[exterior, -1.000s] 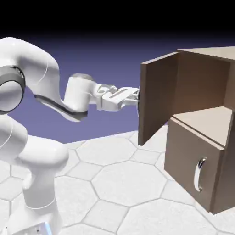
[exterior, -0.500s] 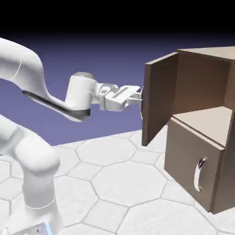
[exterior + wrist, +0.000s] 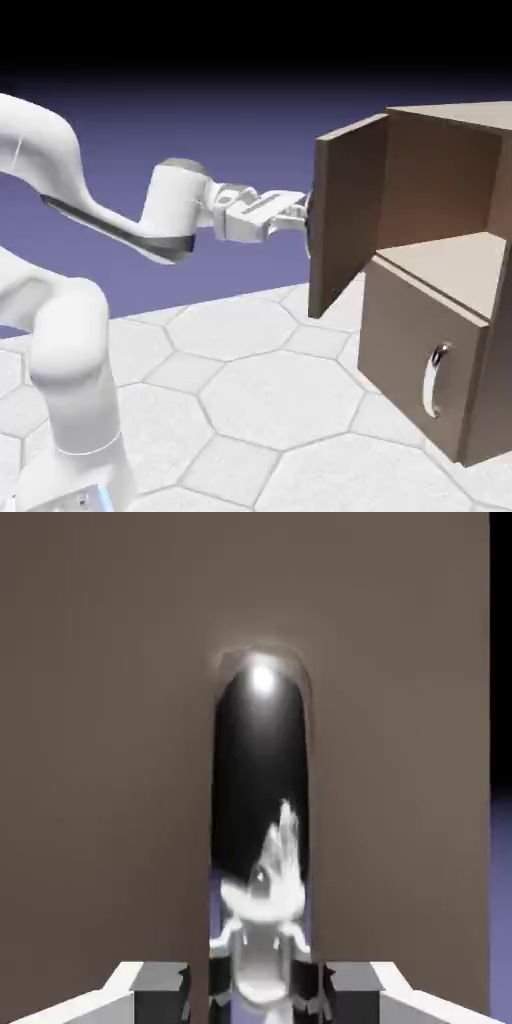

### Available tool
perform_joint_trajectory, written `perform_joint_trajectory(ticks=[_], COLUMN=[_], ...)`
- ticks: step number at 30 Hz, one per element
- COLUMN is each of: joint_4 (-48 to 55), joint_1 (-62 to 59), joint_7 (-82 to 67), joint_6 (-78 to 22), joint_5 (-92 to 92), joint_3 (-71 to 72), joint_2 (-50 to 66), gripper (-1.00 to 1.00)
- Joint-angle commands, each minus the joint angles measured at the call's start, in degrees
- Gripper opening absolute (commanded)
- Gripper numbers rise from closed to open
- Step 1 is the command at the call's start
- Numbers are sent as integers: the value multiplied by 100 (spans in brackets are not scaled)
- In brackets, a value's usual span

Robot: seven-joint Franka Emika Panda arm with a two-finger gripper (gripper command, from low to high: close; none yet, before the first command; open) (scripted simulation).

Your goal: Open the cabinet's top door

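The brown cabinet [image 3: 445,180] stands at the right of the exterior view. Its top door [image 3: 347,222] is swung wide open and shows nearly edge-on, with the shelf space behind it exposed. My gripper [image 3: 303,212] reaches level to the door's front face and is shut on the silver handle there. In the hand view that handle [image 3: 260,792] runs up the middle as a dark, shiny bar against the brown top door [image 3: 100,762]. The grey fingertips [image 3: 160,994] sit on either side of its lower end, and my gripper [image 3: 258,994] is closed around it.
The lower panel [image 3: 400,340] is closed, with its own curved silver handle [image 3: 433,380]. My white arm [image 3: 110,215] arches across the left half of the exterior view above the hexagon-tiled table [image 3: 260,400].
The door's free edge and my gripper have shifted slightly to the right. My arm's upper links have dropped and moved left. In the last half second little has moved.
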Motion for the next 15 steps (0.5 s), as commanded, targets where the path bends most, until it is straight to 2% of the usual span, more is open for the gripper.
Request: perform_joint_trajectory(ticks=[1,8,15], joint_4=[83,964,2165], joint_1=[16,-239,-1111], joint_7=[-51,-140,54], joint_6=[-255,-1999,-3688], joint_5=[257,1556,2269], joint_3=[179,1456,2872], joint_2=[65,767,1721], gripper=[-100,-100,-100])
